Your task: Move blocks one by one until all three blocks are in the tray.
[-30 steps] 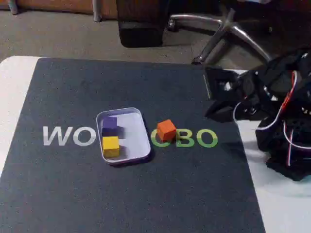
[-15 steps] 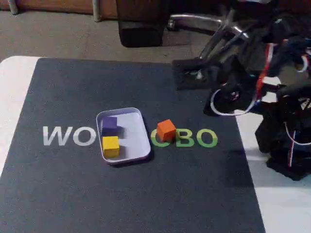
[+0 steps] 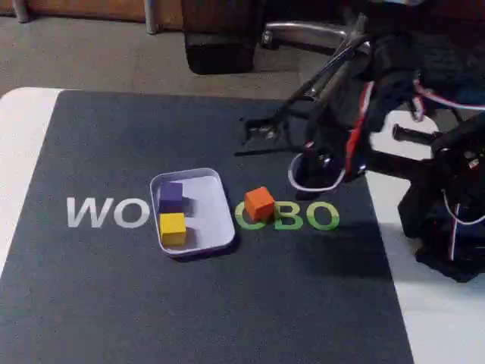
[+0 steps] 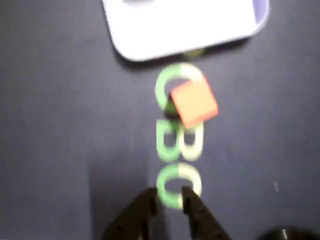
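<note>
Three small blocks sit on the dark mat (image 3: 227, 303): one purple, one yellow and one orange. Two of them are inside the tray (image 3: 220, 227), which is one pale dish with round corners and a thin rim. In the fixed view the purple block (image 3: 170, 195) lies in the far part of the tray and the yellow block (image 3: 173, 227) lies in the near part, just beside it. One block is outside the tray. It is the orange block (image 3: 259, 203), and it rests on the mat just to the right of the tray, on top of a green letter. The mat has white letters (image 3: 106, 212) to the left of the tray and green letters (image 3: 303, 217) to the right. One black robot arm (image 3: 394, 144) with red and white wires reaches in from the right side of the fixed view. Its gripper (image 3: 258, 129) hangs over the mat, behind the orange block and apart from it. In the wrist view the gripper (image 4: 170, 197) shows at the bottom with its two black tips a little apart, with nothing between them but the mat and a green letter. The orange block (image 4: 194, 104) is ahead of the tips, and the tray (image 4: 150, 45) is beyond it at the top. One white table (image 3: 19, 129) lies under the mat.
</note>
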You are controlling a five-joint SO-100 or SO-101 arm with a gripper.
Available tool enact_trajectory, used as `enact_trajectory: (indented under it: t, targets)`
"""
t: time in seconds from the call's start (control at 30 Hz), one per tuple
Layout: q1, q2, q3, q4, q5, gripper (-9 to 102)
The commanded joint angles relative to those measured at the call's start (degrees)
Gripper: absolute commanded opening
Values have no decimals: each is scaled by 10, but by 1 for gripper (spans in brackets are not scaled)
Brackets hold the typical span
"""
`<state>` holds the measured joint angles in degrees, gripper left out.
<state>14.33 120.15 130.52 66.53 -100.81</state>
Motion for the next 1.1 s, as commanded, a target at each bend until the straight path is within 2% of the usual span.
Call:
enact_trajectory:
  t: [0.0,0.23,0.5,0.7,1.07]
  targets:
    - [17,-47,-40,-35,7,3]
    - [33,-83,-54,-58,-24,5]
    - [72,-86,-48,-65,-200,16]
    - [85,-98,-47,-81,-307,18]
    - [58,-149,-54,-133,-331,18]
